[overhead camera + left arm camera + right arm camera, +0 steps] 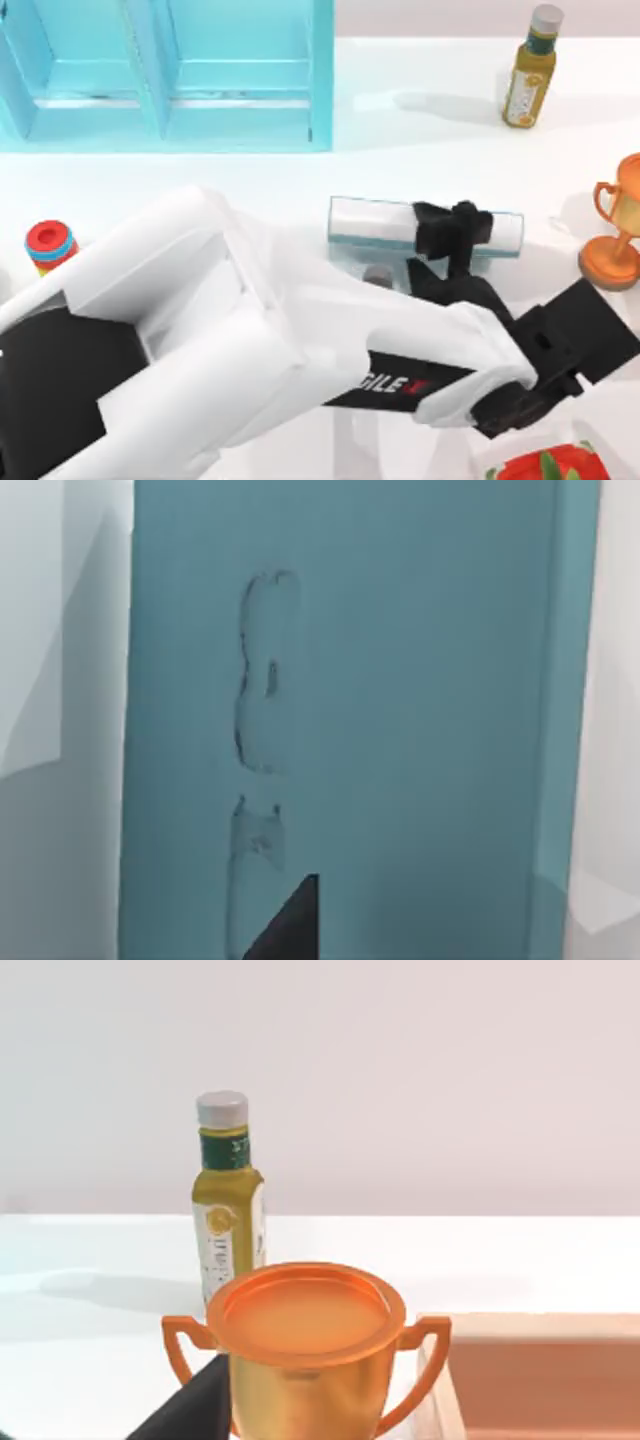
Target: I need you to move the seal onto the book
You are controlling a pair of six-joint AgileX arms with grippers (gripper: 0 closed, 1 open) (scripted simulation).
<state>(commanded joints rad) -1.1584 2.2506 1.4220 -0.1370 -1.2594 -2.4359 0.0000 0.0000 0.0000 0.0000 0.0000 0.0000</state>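
Note:
The book (370,222), teal with white page edges, stands upright on its edge in the middle of the table. My left arm reaches across from the lower left and its gripper (450,235) hovers over the book's right part. In the left wrist view the teal cover (420,720) is very close, with a faint pale outline on it and a dark wedge of the gripper (290,930) at the picture's edge. The seal is hidden. My right arm is parked at the table's right side, facing the trophy.
A light-blue shelf unit (170,70) stands at the back left and a yellow bottle (530,70) at the back right. An orange trophy (615,235) stands at the right edge. A red-capped jar (50,245) sits at the left, and a red item (545,465) at the front right.

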